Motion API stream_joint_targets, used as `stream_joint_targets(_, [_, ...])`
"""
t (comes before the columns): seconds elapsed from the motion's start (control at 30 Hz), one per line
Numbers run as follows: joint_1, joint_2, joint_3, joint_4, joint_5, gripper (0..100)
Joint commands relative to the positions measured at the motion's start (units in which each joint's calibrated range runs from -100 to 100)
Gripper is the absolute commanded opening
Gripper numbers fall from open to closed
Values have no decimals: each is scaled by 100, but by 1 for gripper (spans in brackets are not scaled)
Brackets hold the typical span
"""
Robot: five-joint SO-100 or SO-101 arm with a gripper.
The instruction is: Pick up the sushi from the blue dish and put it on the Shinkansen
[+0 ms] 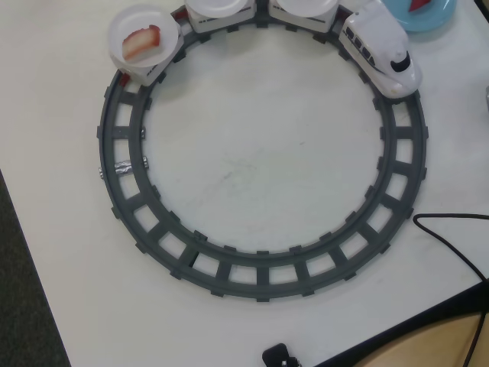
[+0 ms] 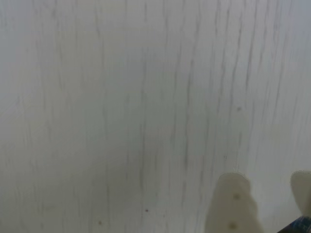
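1. In the overhead view the dark grey circular track [image 1: 263, 164] lies on the white bench [image 1: 252, 160]; the Shinkansen [image 1: 380, 53] sits on the far right curve, its nose pointing toward the near right.
2. Behind it, cars carrying round white plates follow the far arc; the rearmost plate [image 1: 143, 36], at the far left, holds a piece of sushi [image 1: 142, 42] with a red top and white base.
3. The blue dish [image 1: 422, 14] is at the far right corner, cut by the frame edge, just beside the train; a red piece [image 1: 419, 4] shows on it.
4. A black cable [image 1: 451, 237] crosses the near right of the bench.
5. In the wrist view the pincer [image 2: 267, 191] hovers over bare bench; two pale fingertips [image 2: 234, 194] stand apart, nothing between them.
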Motion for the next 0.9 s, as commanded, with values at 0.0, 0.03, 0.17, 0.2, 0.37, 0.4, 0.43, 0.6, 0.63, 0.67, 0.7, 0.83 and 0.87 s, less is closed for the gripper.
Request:
stream_joint_targets(0.0, [-88, 43, -33, 93, -8, 7])
stream_joint_targets(0.03, [-88, 43, -33, 93, -8, 7])
stream_joint_targets(0.17, [-88, 43, -33, 93, -14, 7])
stream_joint_targets(0.2, [-88, 43, -33, 93, -8, 7])
stream_joint_targets(0.37, [-88, 77, -42, 93, 2, 7])
stream_joint_targets(0.4, [-88, 135, -60, 50, 13, 8])
stream_joint_targets(0.43, [-97, 143, -87, -10, 7, 8])
stream_joint_targets(0.6, [343, 845, -1793, -198, 18, 10])
stream_joint_targets(0.63, [502, 1204, -2313, -207, 18, 11])
stream_joint_targets(0.67, [581, 1646, -2834, -233, 23, 13])
stream_joint_targets(0.7, [651, 2131, -3364, -233, 28, 14])
stream_joint_targets(0.83, [818, 4419, -5608, 144, 275, 18])
stream_joint_targets(0.87, [827, 4995, -6164, 315, 374, 18])
